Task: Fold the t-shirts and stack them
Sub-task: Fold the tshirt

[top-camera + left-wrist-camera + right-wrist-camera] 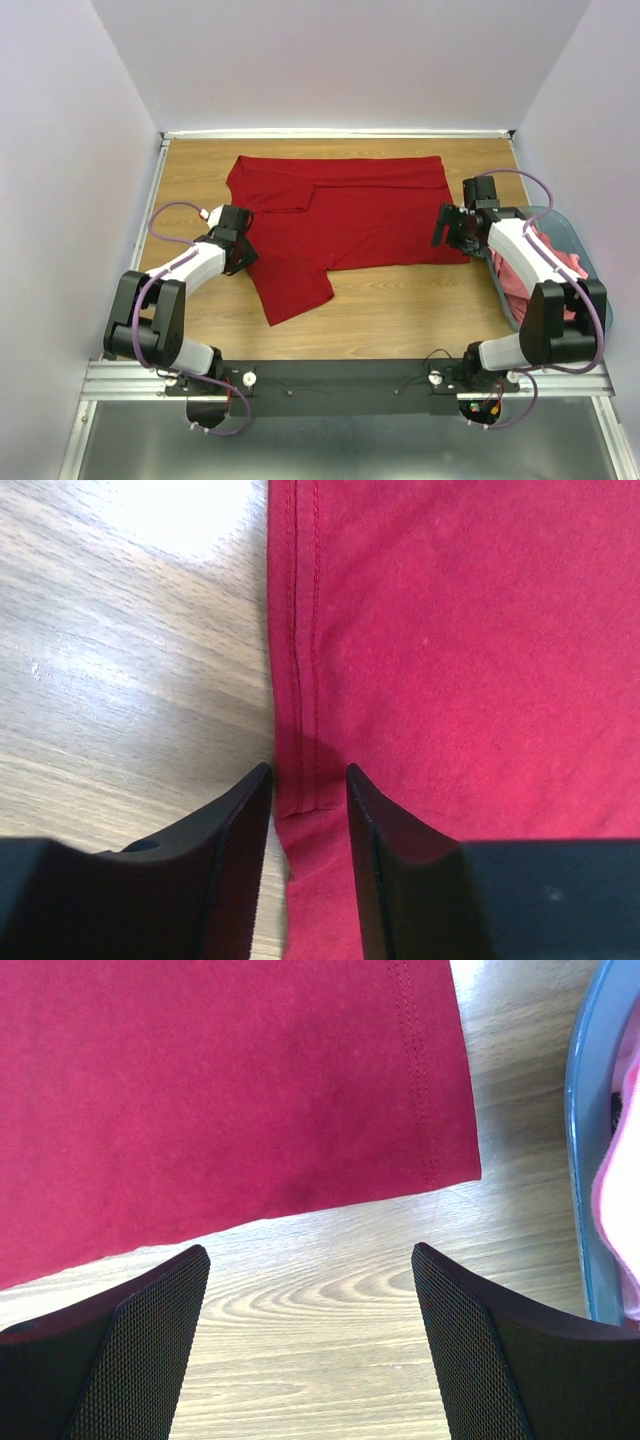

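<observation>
Left wrist view: the left gripper (308, 780), jaws narrow, straddles the stitched hem (303, 630) of the dark red t-shirt (460, 660). The hem runs straight ahead and the cloth spreads rightward. The right gripper (308, 1250) gapes wide, with the shirt's corner (455, 1160) just ahead-right.

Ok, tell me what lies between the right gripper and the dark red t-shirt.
Only bare wooden table between right gripper and dark red t-shirt, per the right wrist view.

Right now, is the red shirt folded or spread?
Mostly spread: the dark red t-shirt lies flat on the table, only its far side doubled over in a long strip.
</observation>
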Motion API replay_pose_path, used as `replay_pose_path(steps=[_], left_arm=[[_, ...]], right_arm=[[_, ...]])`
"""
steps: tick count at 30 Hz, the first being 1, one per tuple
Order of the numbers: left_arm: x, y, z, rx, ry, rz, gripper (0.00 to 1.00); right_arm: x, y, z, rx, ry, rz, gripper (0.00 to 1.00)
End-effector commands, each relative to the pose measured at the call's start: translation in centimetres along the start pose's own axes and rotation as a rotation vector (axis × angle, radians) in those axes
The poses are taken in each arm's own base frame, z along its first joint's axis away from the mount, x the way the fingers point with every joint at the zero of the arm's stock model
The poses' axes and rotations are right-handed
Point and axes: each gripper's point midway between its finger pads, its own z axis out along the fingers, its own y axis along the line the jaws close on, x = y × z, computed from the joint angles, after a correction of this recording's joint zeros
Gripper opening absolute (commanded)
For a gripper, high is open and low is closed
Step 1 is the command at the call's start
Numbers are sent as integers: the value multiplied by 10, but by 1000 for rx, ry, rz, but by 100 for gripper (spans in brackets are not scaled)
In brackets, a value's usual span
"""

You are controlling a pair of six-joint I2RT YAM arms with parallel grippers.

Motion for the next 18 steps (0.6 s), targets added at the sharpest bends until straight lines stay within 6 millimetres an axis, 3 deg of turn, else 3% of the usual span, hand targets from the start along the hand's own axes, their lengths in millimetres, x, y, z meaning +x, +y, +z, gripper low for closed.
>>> replay_pose_path(steps=[1, 3, 4, 9, 18], left_arm=[[18, 24, 1, -109, 46, 47, 37], [20, 28, 1, -123, 54, 58, 33], [20, 29, 2, -129, 54, 63, 24], [16, 29, 2, -147, 57, 79, 0], [0, 50, -13, -169, 4, 23, 0]], right_arm=[[-1, -1, -8, 11, -26, 10, 90], [-2, -2, -8, 13, -28, 12, 90], [-1, -3, -8, 17, -28, 15, 90], [3, -6, -7, 31, -24, 25, 90], [11, -14, 2, 88, 1, 73, 85]])
